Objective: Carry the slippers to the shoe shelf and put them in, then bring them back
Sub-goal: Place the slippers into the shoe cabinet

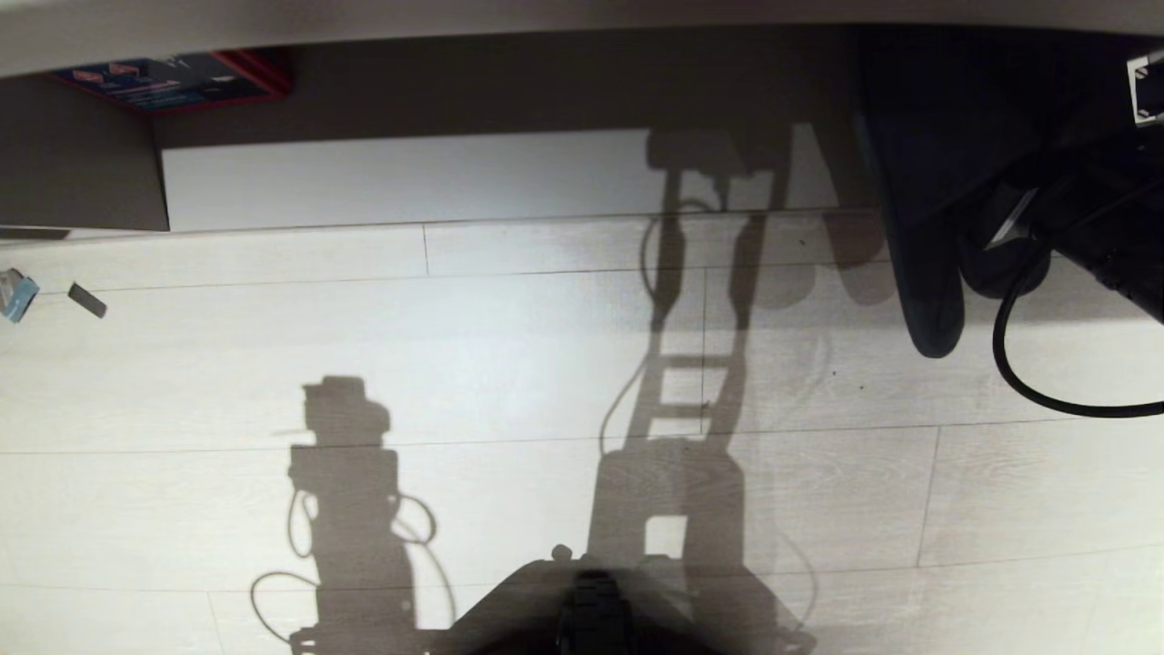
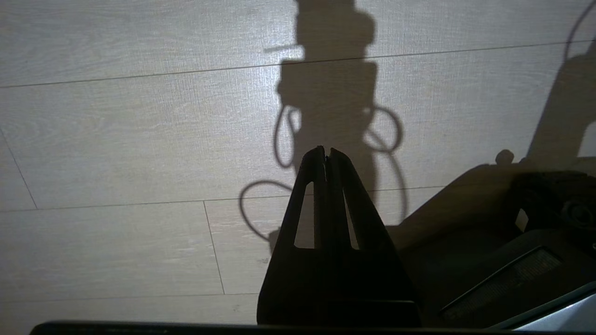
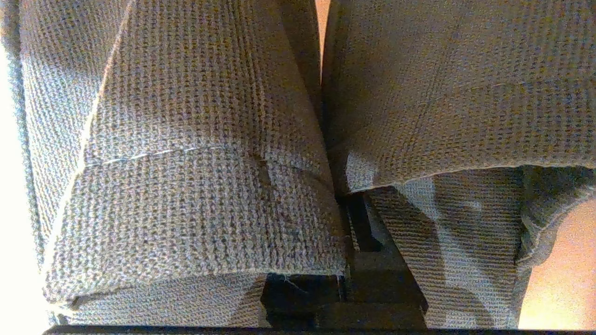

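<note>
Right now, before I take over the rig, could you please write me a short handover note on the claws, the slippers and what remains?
Right claw: shut on the slippers, pinching both where they meet; in the head view they hang dark at upper right, over the pale floor.
Left claw: shut, empty, parked low over the floor.
Shoe shelf: straight ahead, its pale bottom board bare where visible.
Done: the pair is picked up and held.
Left: whether they have already been in the shelf cannot be told from here; either place them in it or finish bringing them back.

Head camera down over floor
</note>
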`<state>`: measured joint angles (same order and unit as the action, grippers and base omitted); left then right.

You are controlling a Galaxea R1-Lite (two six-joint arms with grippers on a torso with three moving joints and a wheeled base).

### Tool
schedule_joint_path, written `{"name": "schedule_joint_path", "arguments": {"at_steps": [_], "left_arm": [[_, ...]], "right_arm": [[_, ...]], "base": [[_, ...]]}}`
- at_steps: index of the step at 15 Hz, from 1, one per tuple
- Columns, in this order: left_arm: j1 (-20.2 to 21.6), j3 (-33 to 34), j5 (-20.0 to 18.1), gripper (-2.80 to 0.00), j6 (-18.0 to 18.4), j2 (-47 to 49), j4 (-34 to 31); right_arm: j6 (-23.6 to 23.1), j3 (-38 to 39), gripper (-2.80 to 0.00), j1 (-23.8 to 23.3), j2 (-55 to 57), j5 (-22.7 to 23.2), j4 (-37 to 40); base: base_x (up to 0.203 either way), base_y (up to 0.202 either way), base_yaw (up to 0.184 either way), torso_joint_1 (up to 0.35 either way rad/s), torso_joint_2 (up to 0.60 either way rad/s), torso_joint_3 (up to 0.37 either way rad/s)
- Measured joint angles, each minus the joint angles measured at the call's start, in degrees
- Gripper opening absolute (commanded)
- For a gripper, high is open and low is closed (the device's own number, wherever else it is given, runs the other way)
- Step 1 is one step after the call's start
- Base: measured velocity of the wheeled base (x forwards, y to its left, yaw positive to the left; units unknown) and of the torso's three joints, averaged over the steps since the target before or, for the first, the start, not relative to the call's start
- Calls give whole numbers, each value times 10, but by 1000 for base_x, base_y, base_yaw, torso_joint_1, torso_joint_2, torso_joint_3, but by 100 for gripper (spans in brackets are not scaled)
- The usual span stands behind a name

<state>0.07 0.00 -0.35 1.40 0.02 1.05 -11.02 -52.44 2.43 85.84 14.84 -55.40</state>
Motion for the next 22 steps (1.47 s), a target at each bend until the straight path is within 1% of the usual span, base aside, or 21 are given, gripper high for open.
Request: {"name": "schedule_joint_path", "arguments": {"at_steps": [2, 7, 14, 18, 22], "left_arm": [[0, 0, 0, -280, 0, 0, 0], [0, 0, 0, -280, 0, 0, 0], [0, 0, 0, -280, 0, 0, 0], [0, 0, 0, -280, 0, 0, 0], [0, 0, 1, -280, 0, 0, 0]], "right_arm": [[1, -16, -280, 5, 12, -11, -1], [0, -50, -280, 23, 38, -23, -1], [-2, -136, -280, 25, 79, -44, 9], [3, -163, -280, 25, 94, -49, 16], [13, -194, -280, 36, 104, -72, 25]], "base": [[0, 0, 0, 0, 0, 0], [0, 0, 0, 0, 0, 0], [0, 0, 0, 0, 0, 0], [0, 0, 0, 0, 0, 0], [0, 0, 0, 0, 0, 0]]}}
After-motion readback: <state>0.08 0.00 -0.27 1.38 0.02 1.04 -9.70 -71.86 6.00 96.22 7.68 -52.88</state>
